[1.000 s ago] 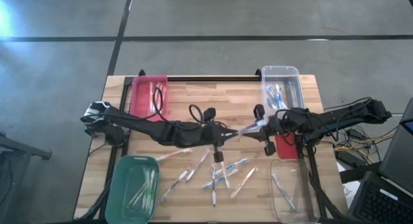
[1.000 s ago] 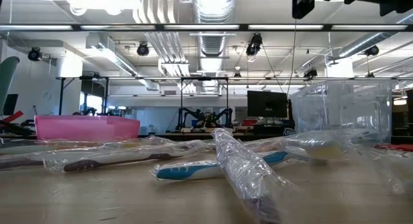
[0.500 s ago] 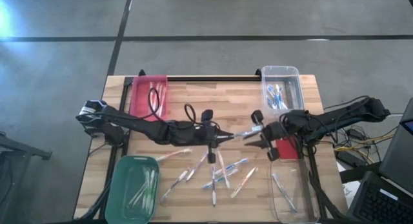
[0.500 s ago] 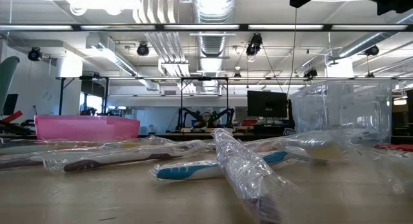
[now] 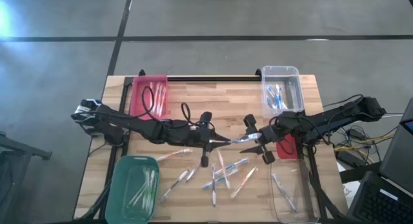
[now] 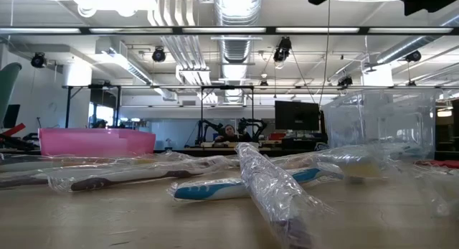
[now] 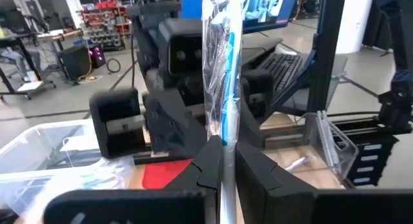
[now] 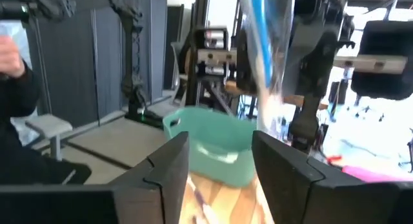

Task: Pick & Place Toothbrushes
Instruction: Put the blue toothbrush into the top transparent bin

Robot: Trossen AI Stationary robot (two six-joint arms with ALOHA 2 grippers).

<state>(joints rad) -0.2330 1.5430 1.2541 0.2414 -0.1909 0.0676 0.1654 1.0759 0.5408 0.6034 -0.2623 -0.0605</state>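
A: Both arms have slid toward the table's near side since a second ago, and the right gripper (image 5: 257, 144) has let its fingers spread apart! From above, we see the left gripper (image 5: 216, 141) at mid-table, pressed together on a wrapped blue toothbrush (image 5: 236, 139) that bridges the gap between the two grippers.

B: And below them we count loose toothbrushes (image 5: 219, 174) scattered on the wooden table (image 5: 213, 91), with the green bin (image 5: 133, 188) at the near left, the pink bin (image 5: 149, 97) far left, one clear bin (image 5: 282, 88) far right with blue brushes inside, and another clear bin (image 5: 290, 192) near right.

A: At table level, we see a blue-handled toothbrush (image 6: 215, 189) lying under a crinkled wrapped one (image 6: 269, 191); the pink bin (image 6: 97, 141) stands behind on the left.

B: Left wrist camera: the fingers (image 7: 210, 166) pinch the blue toothbrush (image 7: 222, 88) upright in its wrapper.

A: Right wrist camera: the fingers (image 8: 171, 162) stand wide, the blue toothbrush (image 8: 264, 50) above and beyond the right-hand one, the green bin (image 8: 216, 143) further off.
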